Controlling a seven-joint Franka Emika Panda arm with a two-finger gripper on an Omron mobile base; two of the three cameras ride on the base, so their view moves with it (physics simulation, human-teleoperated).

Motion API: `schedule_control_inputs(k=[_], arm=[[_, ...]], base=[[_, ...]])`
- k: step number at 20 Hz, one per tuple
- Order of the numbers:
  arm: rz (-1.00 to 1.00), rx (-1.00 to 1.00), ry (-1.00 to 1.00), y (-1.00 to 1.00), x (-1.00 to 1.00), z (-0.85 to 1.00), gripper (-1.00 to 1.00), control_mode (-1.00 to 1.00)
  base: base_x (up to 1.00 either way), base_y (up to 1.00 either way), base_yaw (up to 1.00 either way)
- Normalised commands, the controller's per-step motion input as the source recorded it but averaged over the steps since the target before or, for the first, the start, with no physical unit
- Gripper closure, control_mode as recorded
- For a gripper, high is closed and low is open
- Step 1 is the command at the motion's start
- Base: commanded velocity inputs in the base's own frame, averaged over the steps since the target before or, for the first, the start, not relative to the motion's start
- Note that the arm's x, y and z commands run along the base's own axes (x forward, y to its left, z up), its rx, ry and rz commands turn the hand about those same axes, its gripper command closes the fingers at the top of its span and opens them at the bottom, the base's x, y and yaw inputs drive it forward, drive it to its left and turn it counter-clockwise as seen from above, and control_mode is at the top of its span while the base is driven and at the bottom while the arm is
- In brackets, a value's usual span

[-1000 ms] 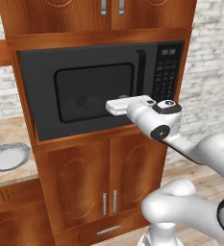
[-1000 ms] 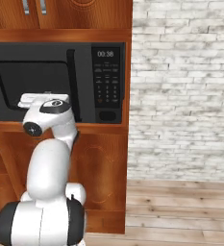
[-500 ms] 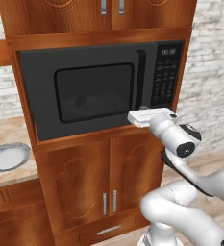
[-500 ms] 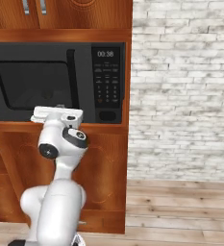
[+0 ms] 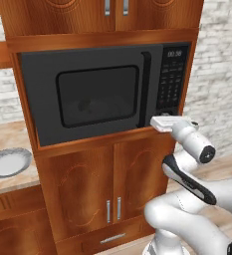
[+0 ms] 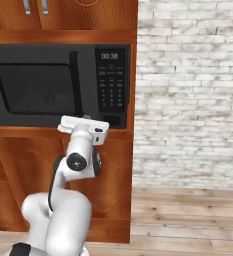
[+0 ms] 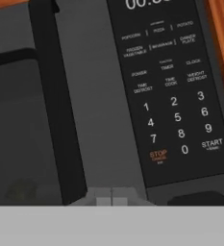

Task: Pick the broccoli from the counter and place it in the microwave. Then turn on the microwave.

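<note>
The gripper (image 7: 111,199) has its two fingertips pressed together with nothing between them, seen at the bottom of the hand view as a pale pair side by side. It sits low in front of the microwave (image 5: 102,92), level with the bottom edge of the door and just below and to the left of the button panel (image 7: 173,96). From the gripper, the vertical black handle (image 7: 56,101) rises up and to the left, and the keypad spreads up and to the right, with the orange STOP key (image 7: 157,155) closest and the START key (image 7: 212,143) farther right. In the left base view the white hand (image 5: 168,122) is held flat against the lower right corner of the microwave front, under the panel; the right base view shows the same hand (image 6: 83,128) just beneath the panel (image 6: 111,80) and the lit display (image 6: 109,56). The microwave door is closed, and the broccoli (image 7: 21,191) appears as a dim green shape behind the dark window, well to the left of the gripper and at about its height; a faint blot in the window (image 5: 85,104) marks it in the left base view as well. Far to the left of the gripper and lower, a round grey plate (image 5: 8,163) lies on the counter (image 5: 8,142). Below the gripper are the reddish wooden cabinet doors (image 5: 112,189) with metal handles.
</note>
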Motion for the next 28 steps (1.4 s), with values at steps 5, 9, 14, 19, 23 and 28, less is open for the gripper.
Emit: schedule_control_inputs(k=[5, 9, 14, 19, 23, 28], arm=[[0.0, 0.0, 0.12, -0.73, 0.15, 0.43, 1.0, -1.0], [0.0, 0.0, 0.09, -0.59, 0.11, 0.39, 1.0, -1.0], [0.02, 0.0, 0.03, -0.41, 0.08, 0.12, 1.0, -1.0], [0.0, -0.01, 0.0, -0.2, 0.0, 0.0, 1.0, -1.0], [0.0, -0.02, 0.0, -0.03, 0.03, 0.0, 1.0, -1.0], [0.0, -0.03, 0.0, 0.0, 0.13, -0.05, 1.0, -1.0]], base=[[0.0, 0.0, 0.0], [0.0, 0.0, 0.0], [0.0, 0.0, 0.0], [0.0, 0.0, 0.0], [0.0, 0.0, 0.0], [0.0, 0.0, 0.0]])
